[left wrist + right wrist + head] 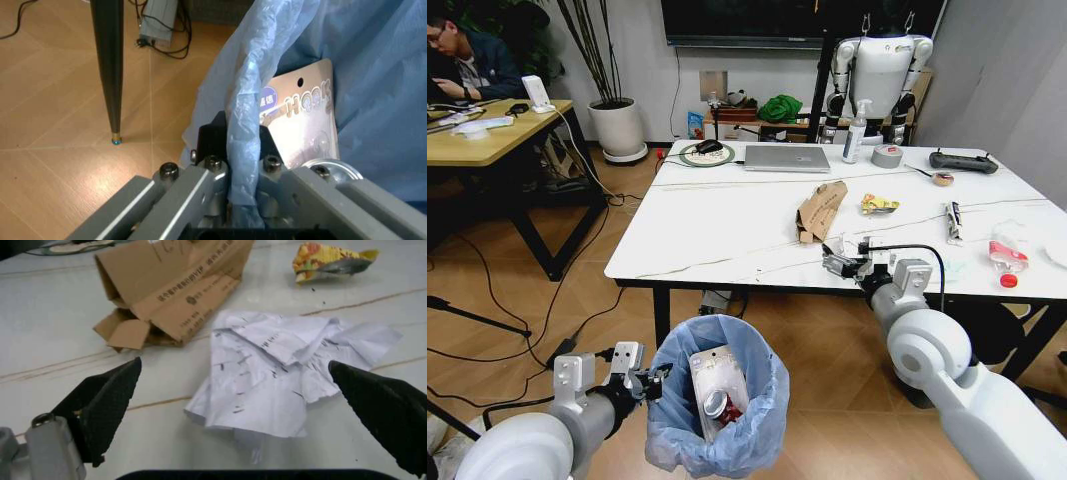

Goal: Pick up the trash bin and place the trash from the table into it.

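White crumpled paper (287,375) lies on the desk (727,230) near its front edge, directly ahead of the right tool (240,405), whose two dark fingers (107,400) stand wide open on either side of it and hold nothing. The paper lies between the fingers but a little beyond their tips, so I judge the tool must go forward and down before it can close. Just behind the paper is the brown cardboard (167,295), and further away a yellow wrapper (330,262).

Below the desk edge the left tool (642,382) is closed on the blue bag at the rim of the bin (717,400), which is held beside the desk. Inside it are a packaging card (300,120) and a can (717,403). The bottom of the bin is cut off.
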`<state>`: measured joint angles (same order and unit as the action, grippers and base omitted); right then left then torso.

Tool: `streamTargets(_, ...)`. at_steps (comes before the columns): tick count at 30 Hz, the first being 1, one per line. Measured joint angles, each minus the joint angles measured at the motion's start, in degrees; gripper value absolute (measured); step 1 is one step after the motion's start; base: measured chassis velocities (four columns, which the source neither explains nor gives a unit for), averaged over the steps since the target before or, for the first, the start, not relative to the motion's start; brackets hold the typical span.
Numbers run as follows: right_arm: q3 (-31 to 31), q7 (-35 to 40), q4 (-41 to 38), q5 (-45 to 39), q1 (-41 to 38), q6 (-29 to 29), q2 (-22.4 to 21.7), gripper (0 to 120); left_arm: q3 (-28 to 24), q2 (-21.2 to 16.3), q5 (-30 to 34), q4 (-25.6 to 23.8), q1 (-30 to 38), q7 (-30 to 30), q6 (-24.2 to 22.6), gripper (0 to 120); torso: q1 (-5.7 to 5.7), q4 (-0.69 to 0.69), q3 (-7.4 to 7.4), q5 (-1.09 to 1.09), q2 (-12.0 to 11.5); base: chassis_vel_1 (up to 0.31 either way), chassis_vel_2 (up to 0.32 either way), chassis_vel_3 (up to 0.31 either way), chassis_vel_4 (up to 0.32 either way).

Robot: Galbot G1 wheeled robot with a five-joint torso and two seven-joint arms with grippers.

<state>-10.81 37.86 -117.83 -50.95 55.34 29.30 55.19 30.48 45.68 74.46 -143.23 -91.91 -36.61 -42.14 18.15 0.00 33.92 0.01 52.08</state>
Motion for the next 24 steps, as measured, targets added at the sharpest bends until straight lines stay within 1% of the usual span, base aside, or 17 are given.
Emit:
streamTargets(4, -0.05, 1.08, 2.32, -0.75, -0.49, -0.02, 0.30, 100, -0.08, -0.24, 0.01, -0.01, 0.21, 0.26, 0.00, 0, 0.00, 0.00, 0.00, 0.00, 0.00, 0.000, 0.000, 0.000, 0.000)
streamTargets(6, -0.05, 1.21, 2.79, -0.90, -0.59, -0.06, 0.39, 98, -0.10, -0.28, 0.01, -0.01, 0.32, 0.33, 0.00, 0, 0.00, -0.01, 0.00, -0.01, 0.00, 0.000, 0.000, 0.000, 0.000)
streamTargets(7, -0.06, 1.22, 2.96, -0.91, -0.65, -0.10, 0.41, 93, -0.07, -0.35, 0.02, -0.02, 0.38, 0.34, 0.00, 0, -0.01, 0.00, 0.00, -0.01, 0.00, 0.000, 0.000, 0.000, 0.000)
streamTargets(8, -0.06, 1.22, 2.98, -0.91, -0.66, -0.12, 0.42, 92, -0.04, -0.36, 0.01, -0.02, 0.38, 0.34, 0.00, 0, -0.01, 0.00, 0.00, 0.00, 0.00, 0.000, 0.000, 0.000, 0.000)
streamTargets(9, -0.12, 1.20, 3.02, -0.88, -0.66, -0.17, 0.44, 83, 0.22, -0.38, 0.03, -0.03, 0.38, 0.34, 0.00, 0, -0.01, 0.00, 0.00, -0.01, 0.00, 0.000, 0.000, 0.000, 0.000)
streamTargets(10, -0.19, 1.14, 3.07, -0.80, -0.66, -0.23, 0.45, 80, 0.42, -0.40, 0.07, -0.03, 0.35, 0.34, 0.00, 0, -0.01, 0.00, 0.00, -0.01, 0.00, 0.000, 0.000, 0.000, 0.000)
streamTargets(11, -0.24, 1.10, 3.16, -0.69, -0.62, -0.29, 0.46, 77, 0.52, -0.40, 0.08, -0.03, 0.31, 0.33, 0.00, 0, -0.01, 0.00, 0.00, -0.01, 0.00, 0.000, 0.000, 0.000, 0.000)
streamTargets(12, -0.24, 1.10, 3.16, -0.69, -0.62, -0.29, 0.46, 77, 0.52, -0.40, 0.08, -0.03, 0.31, 0.33, 0.00, 0, -0.01, 0.00, 0.00, -0.01, 0.00, 0.000, 0.000, 0.000, 0.000)
streamTargets(13, -0.28, 1.06, 3.33, -0.39, -0.56, -0.41, 0.53, 72, 0.62, -0.41, 0.08, -0.03, 0.20, 0.33, 0.00, 0, -0.01, 0.00, 0.00, -0.01, 0.00, 0.000, 0.000, 0.000, 0.000)
streamTargets(14, -0.30, 0.99, 3.45, -0.10, -0.50, -0.49, 0.60, 71, 0.66, -0.41, 0.08, -0.03, 0.14, 0.32, 0.00, 0, -0.01, 0.00, 0.00, -0.01, 0.00, 0.000, 0.000, 0.000, 0.000)
streamTargets(15, -0.33, 0.85, 3.62, 0.38, -0.40, -0.58, 0.72, 64, 0.67, -0.42, 0.09, -0.03, -0.03, 0.31, 0.00, 0, -0.01, 0.00, 0.00, -0.01, 0.00, 0.000, 0.000, 0.000, 0.000)
streamTargets(17, -0.34, 0.67, 3.66, 0.83, -0.24, -0.62, 0.90, 55, 0.65, -0.60, 0.12, -0.03, -0.13, 0.30, 0.00, 0, -0.01, 0.00, 0.00, -0.01, 0.00, 0.000, 0.000, 0.000, 0.000)
streamTargets(18, -0.34, 0.67, 3.66, 0.83, -0.24, -0.62, 0.90, 55, 0.65, -0.60, 0.12, -0.03, -0.13, 0.30, 0.00, 0, -0.01, 0.00, 0.00, -0.01, 0.00, 0.000, 0.000, 0.000, 0.000)
streamTargets(19, -0.34, 0.55, 3.66, 0.99, -0.15, -0.64, 0.98, 50, 0.65, -0.76, 0.16, -0.03, -0.12, 0.31, 0.00, 0, -0.01, 0.00, 0.00, -0.01, 0.00, 0.000, 0.000, 0.000, 0.000)
streamTargets(20, -0.34, 0.48, 3.65, 1.06, -0.10, -0.64, 1.01, 49, 0.65, -0.86, 0.19, -0.03, -0.12, 0.31, 0.00, 0, -0.01, 0.00, 0.00, -0.01, 0.00, 0.000, 0.000, 0.000, 0.000)
streamTargets(21, -0.34, 0.32, 3.59, 1.28, 0.02, -0.69, 1.11, 41, 0.69, -1.11, 0.28, -0.03, -0.11, 0.33, 0.00, 0, -0.01, 0.00, 0.00, -0.01, 0.00, 0.000, 0.000, 0.000, 0.000)
streamTargets(24, -0.39, -0.10, 3.56, 1.93, 0.19, -0.96, 1.12, 30, 0.77, -1.38, 0.37, -0.03, -0.12, 0.41, 0.00, 0, -0.01, 0.00, 0.00, -0.01, 0.00, 0.000, 0.000, 0.000, 0.000)
